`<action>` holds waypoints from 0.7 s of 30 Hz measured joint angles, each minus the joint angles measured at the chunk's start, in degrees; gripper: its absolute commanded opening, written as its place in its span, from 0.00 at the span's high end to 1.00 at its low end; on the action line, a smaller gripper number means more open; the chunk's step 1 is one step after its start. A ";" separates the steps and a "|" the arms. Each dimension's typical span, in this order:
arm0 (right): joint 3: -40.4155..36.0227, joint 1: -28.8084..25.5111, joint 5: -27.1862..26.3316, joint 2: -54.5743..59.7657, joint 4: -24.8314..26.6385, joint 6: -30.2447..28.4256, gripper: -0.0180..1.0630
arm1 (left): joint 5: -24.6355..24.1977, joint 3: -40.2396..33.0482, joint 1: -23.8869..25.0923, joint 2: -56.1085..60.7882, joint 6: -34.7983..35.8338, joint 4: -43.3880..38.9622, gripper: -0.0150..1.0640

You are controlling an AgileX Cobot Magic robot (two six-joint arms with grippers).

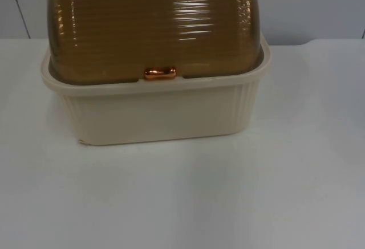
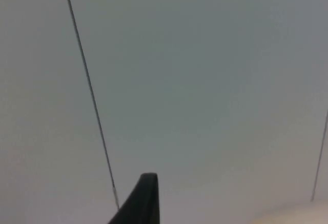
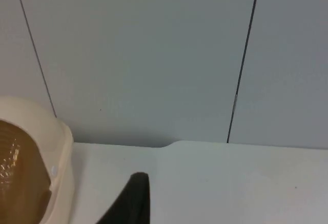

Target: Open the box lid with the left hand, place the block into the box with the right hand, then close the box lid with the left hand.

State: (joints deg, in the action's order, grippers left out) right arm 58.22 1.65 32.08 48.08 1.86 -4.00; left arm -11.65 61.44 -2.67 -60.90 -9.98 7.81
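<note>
A cream box (image 1: 159,112) with ribbed walls stands at the back middle of the table. Its brown see-through domed lid (image 1: 154,27) is down on the rim, with a copper handle (image 1: 159,73) at the front edge. My right gripper (image 3: 134,201) hovers high over the table to the right of the box, facing the wall; the box's cream rim (image 3: 60,147) and brown lid (image 3: 15,172) are beside it. My left gripper (image 2: 141,203) points at the grey wall.
White table top (image 1: 188,198) stretches in front of the box and to both sides. The grey partition wall (image 1: 319,4) with thin vertical seams closes the back. The table's far edge (image 3: 205,144) meets that wall.
</note>
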 measured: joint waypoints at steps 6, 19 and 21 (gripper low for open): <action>-0.28 0.00 -1.01 1.63 -1.86 4.00 0.01 | -4.15 0.00 0.00 0.37 3.64 0.15 0.03; -7.19 -5.96 -9.57 5.84 -12.73 15.31 0.01 | -8.71 0.00 -0.12 2.46 4.05 0.15 0.03; -7.45 -5.83 -9.40 4.48 -12.84 14.59 0.01 | -9.27 0.00 -0.51 3.53 3.94 -0.54 0.03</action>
State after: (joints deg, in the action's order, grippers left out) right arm 50.77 -4.18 22.68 52.56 -10.98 10.59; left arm -20.91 61.44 -3.18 -57.37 -6.05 7.27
